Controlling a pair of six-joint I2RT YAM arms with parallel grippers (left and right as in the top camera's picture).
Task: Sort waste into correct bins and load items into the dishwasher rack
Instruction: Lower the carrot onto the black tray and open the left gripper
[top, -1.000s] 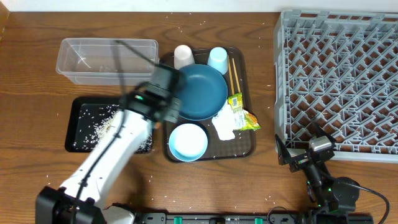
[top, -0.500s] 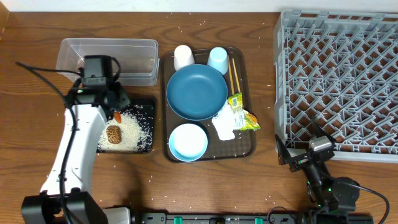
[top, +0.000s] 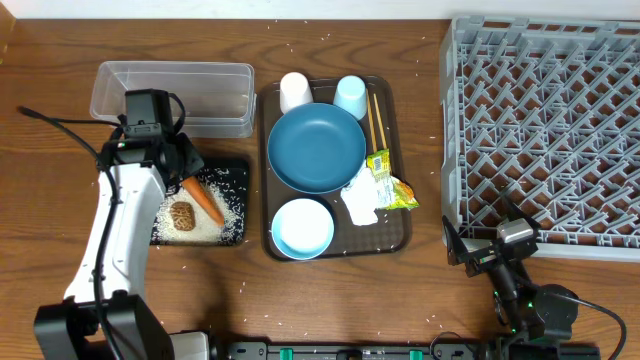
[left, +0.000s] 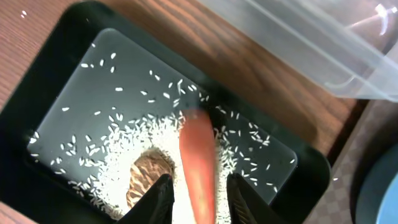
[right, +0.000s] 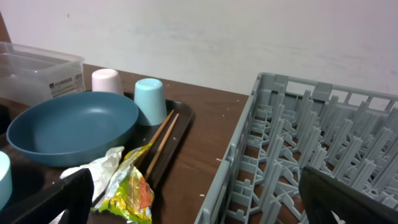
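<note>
Left gripper has spread its fingers: the orange carrot now drops into the black tray beside the brown food lump. Right gripper idles, fingers apart and empty. Tissue and wrapper remain unsorted.

Brown wood-grain worktop. Set directly on it at rear left: clear plastic tub, with shallow black tray just in front, contact between the two not determinable. At centre: flat brown serving tray, just beside both. At right, apart from that tray: large grey rack. Scattered over bare wood: loose white rice grains.
</note>
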